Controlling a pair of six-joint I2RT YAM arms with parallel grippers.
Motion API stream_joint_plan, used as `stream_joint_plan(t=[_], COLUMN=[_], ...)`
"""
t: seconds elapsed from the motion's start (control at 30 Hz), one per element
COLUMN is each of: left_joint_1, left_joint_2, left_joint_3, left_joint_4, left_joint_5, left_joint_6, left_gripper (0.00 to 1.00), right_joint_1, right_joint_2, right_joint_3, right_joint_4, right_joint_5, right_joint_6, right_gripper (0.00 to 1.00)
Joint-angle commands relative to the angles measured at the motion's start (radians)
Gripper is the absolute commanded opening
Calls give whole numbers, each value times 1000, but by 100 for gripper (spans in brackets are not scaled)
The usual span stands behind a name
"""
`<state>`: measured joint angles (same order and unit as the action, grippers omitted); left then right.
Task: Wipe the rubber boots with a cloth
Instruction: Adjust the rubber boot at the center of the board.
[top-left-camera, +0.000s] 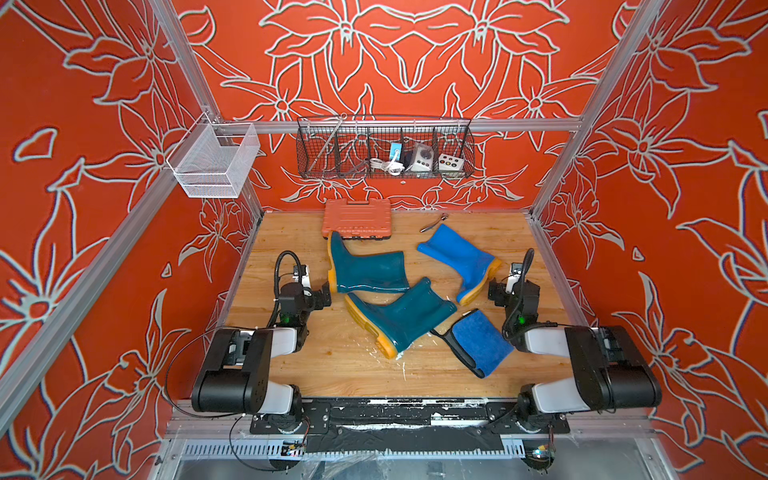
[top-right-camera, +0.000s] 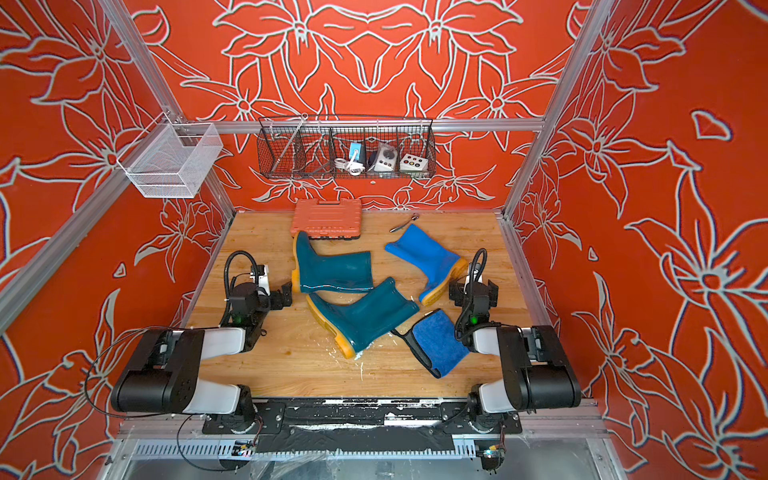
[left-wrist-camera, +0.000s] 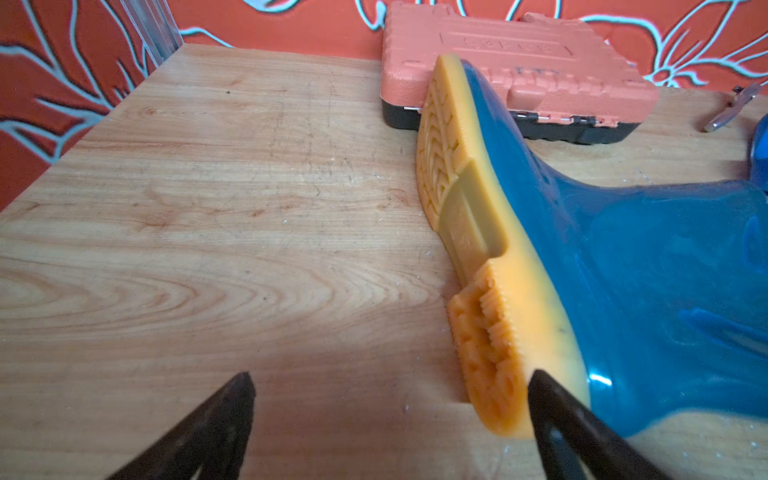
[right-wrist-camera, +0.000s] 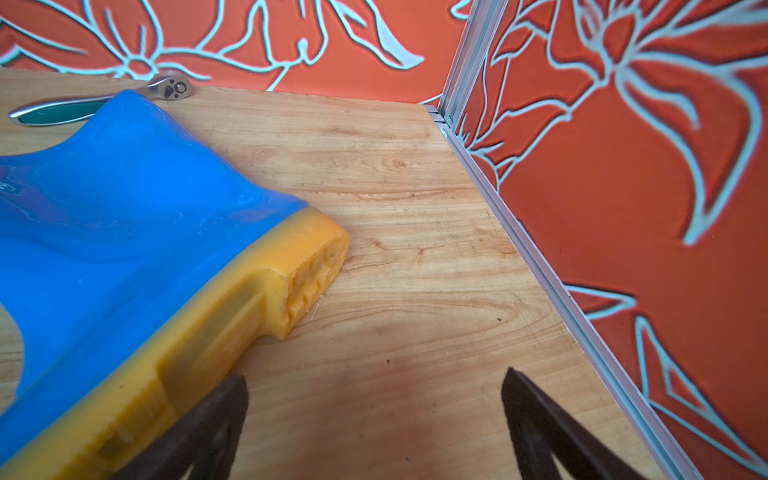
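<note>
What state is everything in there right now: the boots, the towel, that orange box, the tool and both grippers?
Far dark teal boot: lying on its side.
Near dark teal boot: lying on its side.
Bright blue boot: lying on its side.
Cloth: folded, lying flat, not held.
Orange case: closed.
Ratchet: lying loose, untouched.
Left gripper: open, empty.
Right gripper: open, empty.
</note>
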<state>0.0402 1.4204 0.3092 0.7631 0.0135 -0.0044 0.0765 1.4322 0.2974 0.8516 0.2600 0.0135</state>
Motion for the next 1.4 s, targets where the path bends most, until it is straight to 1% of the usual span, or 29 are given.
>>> stream_joint_plan(t=[0.0, 0.27, 0.33, 0.4, 0.5, 0.57, 0.6, 0.63, 0.7, 0.77, 0.8, 0.87, 0.93, 1.0, 1.1, 1.17, 1.3, 1.37], left_joint_1=[3, 3, 2, -4, -46, -95, -125, -163, -238, -328, -380, -453, -527, -593, -713, -791, -910, -934], left_joint_2=[-12, -27, -101, -178, -244, -264, -271, -283, -300, -300, -287, -249, -191, -134, -66, -34, 39, 84], left_joint_3=[8, 5, 38, 79, 115, 150, 163, 187, 241, 302, 343, 427, 515, 584, 645, 650, 627, 621], left_joint_4=[1, 2, -112, -251, -362, -432, -451, -488, -561, -612, -642, -703, -765, -824, -898, -928, -953, -976], left_joint_5=[9, -4, -12, -59, -109, -133, -130, -148, -158, -148, -144, -109, -57, -12, 30, 38, 40, 27], left_joint_6=[1, -5, -4, -27, -35, -49, -53, -48, -80, -95, -104, -140, -188, -229, -288, -318, -401, -425], left_gripper=[99, 99, 99, 99, 99, 99, 99, 99, 99, 98, 98, 97, 95, 92, 86, 84, 81, 80], right_joint_1=[-5, -4, -5, -2, -2, -2, -1, -1, 2, 20, 45, 118, 202, 239, 241, 241, 241, 242], right_joint_2=[-4, -8, -13, -71, -219, -313, -355, -386, -413, -412, -402, -366, -304, -225, -91, -23, 50, 71], right_joint_3=[10, 7, 4, 26, 108, 168, 206, 246, 321, 397, 433, 469, 508, 564, 691, 758, 806, 812], right_joint_4=[4, 7, 19, -68, -324, -471, -555, -626, -746, -875, -925, -979, -1022, -1076, -1220, -1293, -1325, -1329], right_joint_5=[-11, -14, -11, -6, 0, 16, -8, -48, -135, -210, -245, -274, -268, -276, -274, -288, -322, -368], right_joint_6=[0, -3, -5, -6, -4, 75, 106, 132, 177, 233, 248, 233, 184, 139, 140, 133, 136, 142], right_gripper=[98, 98, 98, 98, 98, 98, 98, 95, 89, 83, 81, 81, 82, 83, 83, 83, 81, 78])
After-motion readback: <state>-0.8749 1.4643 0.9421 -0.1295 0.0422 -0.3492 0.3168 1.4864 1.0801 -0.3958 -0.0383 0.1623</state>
